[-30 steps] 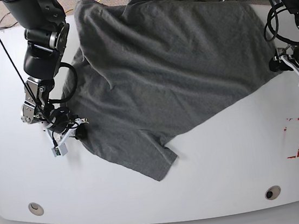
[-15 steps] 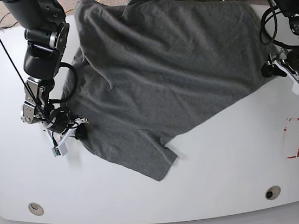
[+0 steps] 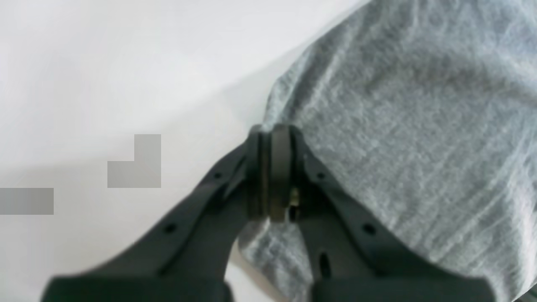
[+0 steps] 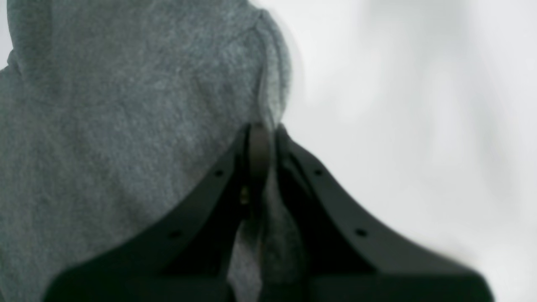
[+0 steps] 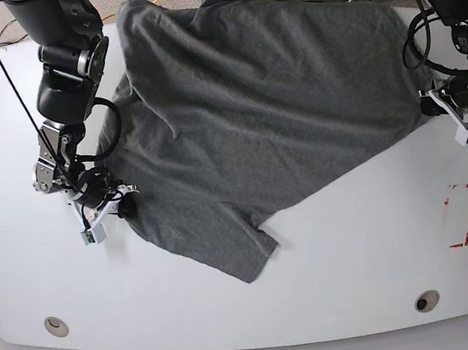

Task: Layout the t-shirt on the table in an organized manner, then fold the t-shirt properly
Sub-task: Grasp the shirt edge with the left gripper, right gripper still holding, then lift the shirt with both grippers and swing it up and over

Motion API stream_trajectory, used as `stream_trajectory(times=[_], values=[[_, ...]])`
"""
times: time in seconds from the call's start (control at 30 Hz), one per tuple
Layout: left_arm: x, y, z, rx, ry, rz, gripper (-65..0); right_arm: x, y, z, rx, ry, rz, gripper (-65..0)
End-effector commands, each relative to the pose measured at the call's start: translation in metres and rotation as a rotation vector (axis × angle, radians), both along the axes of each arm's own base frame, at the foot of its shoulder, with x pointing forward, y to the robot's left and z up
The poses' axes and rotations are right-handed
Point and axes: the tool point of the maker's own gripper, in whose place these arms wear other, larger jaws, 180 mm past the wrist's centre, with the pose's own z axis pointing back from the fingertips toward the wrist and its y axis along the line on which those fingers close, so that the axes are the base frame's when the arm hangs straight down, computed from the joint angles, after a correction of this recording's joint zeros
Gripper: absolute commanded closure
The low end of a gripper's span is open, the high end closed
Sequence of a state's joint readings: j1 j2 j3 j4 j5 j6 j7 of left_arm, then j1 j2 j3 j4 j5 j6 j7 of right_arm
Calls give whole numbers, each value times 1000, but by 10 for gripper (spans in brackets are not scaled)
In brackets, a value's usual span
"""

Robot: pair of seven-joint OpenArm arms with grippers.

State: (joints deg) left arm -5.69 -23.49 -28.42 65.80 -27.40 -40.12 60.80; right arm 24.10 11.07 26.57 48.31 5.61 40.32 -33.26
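Both grippers now clamp the plain heather-grey knit t-shirt (image 5: 260, 112), which lies crumpled across the glossy white table (image 5: 354, 246). Left gripper (image 3: 275, 138) has just closed on its edge; right gripper (image 4: 262, 130) stays pinched. Spreading can begin.

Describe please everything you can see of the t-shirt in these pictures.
The t-shirt is plain heather grey, of thin knit cloth, without print. It lies spread but wrinkled and askew on the white table, with its far edge at the table's back edge and one sleeve pointing toward the near edge. The left gripper is shut on one edge and the right gripper is shut on the opposite edge; both wrist views show cloth pinched between the closed jaws.
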Motion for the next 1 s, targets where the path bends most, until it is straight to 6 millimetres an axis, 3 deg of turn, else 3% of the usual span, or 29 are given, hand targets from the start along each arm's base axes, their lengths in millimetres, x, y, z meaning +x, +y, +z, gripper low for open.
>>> stream_trajectory(times=[0.0, 0.17, 0.6, 0.77, 0.97], values=[[5, 11, 11, 53, -11, -7, 0, 7, -6, 8, -35, 1, 6, -2], [28, 10, 42, 106, -100, -40, 0, 19, -13, 32, -72, -64, 5, -2], [106, -19, 139, 281, -302, -236, 0, 44, -20, 97, -189, -171, 26, -2], [125, -21, 184, 336, -383, -242, 0, 54, -22, 118, -211, -208, 24, -2], [146, -24, 244, 392, -508, -235, 0, 76, -24, 157, -224, -280, 16, -2]])
